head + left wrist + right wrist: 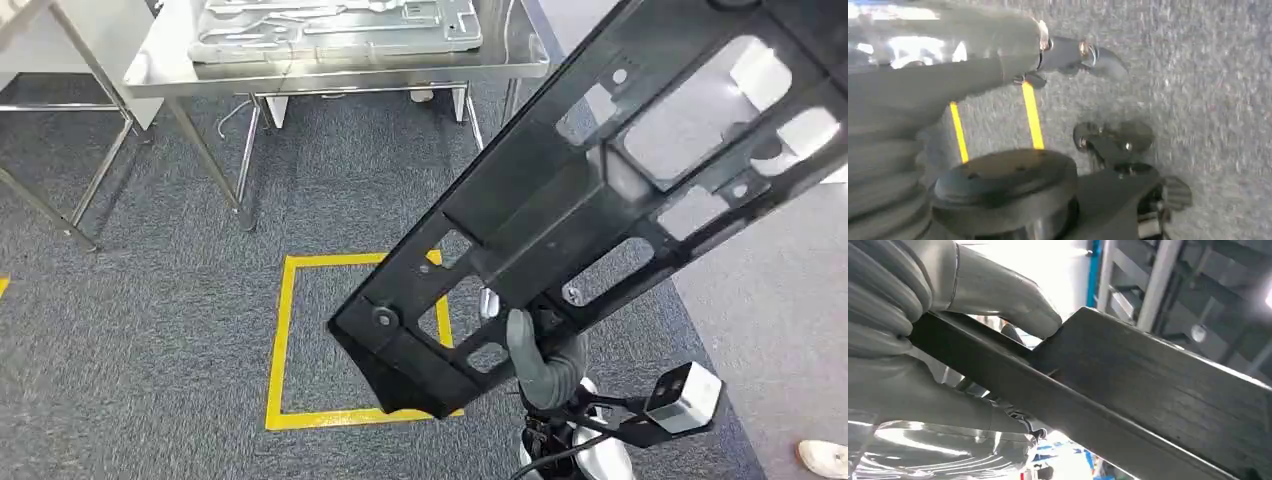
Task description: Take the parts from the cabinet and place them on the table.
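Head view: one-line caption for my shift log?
Right hand grips a long black slotted part over the yellow floor square, steel table ahead.

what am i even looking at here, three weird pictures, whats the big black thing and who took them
A humanoid robot took all three with its own cameras. The head view looks down from high on its body: its right hand holds up a long black part with cut-out holes. Ahead stands a steel table with a grey tray on it; on the carpet is a yellow square. The right wrist view sits just behind that hand, its fingers clamped on the part. The left wrist view looks down at the carpet past the left hand, which holds nothing.
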